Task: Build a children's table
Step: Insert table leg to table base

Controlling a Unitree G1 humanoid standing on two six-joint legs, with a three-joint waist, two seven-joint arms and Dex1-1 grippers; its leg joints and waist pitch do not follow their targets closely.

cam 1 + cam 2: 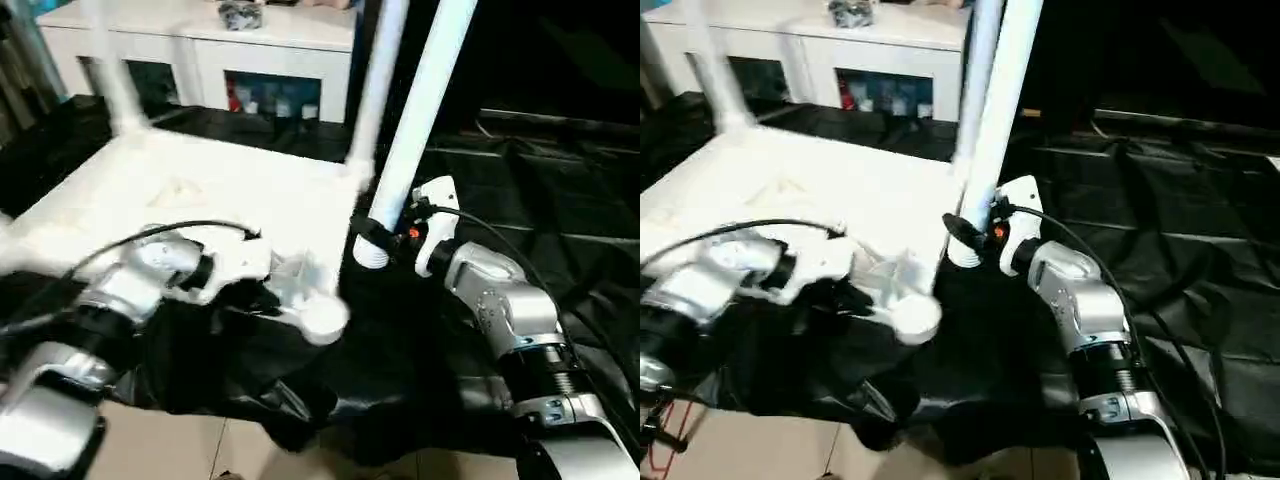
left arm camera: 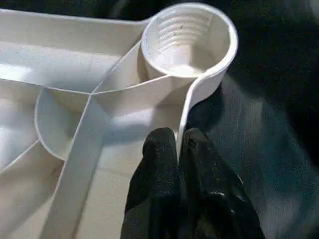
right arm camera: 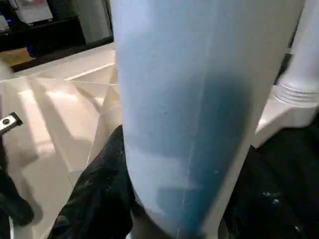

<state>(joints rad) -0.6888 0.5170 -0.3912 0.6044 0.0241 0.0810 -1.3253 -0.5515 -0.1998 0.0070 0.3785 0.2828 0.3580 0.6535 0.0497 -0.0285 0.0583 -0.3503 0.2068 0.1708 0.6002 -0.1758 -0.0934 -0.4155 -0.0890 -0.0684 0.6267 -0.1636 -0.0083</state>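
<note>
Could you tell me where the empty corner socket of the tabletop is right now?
The empty socket is at the tabletop's near corner, beside the left pincer, left of the leg in the right pincer.

Left hand [image 2: 178, 149]: fingers pinched together on the thin rim wall of the tabletop [image 1: 200, 190], forearm entering from 8 o'clock. Right hand [image 1: 372, 242]: clamped around a leg [image 1: 420, 110], forearm from 5 o'clock.

We see a black sheet [image 1: 560, 200] over the floor [image 1: 170, 450]. The tabletop [image 1: 200, 195] lies on it, underside up.
</note>
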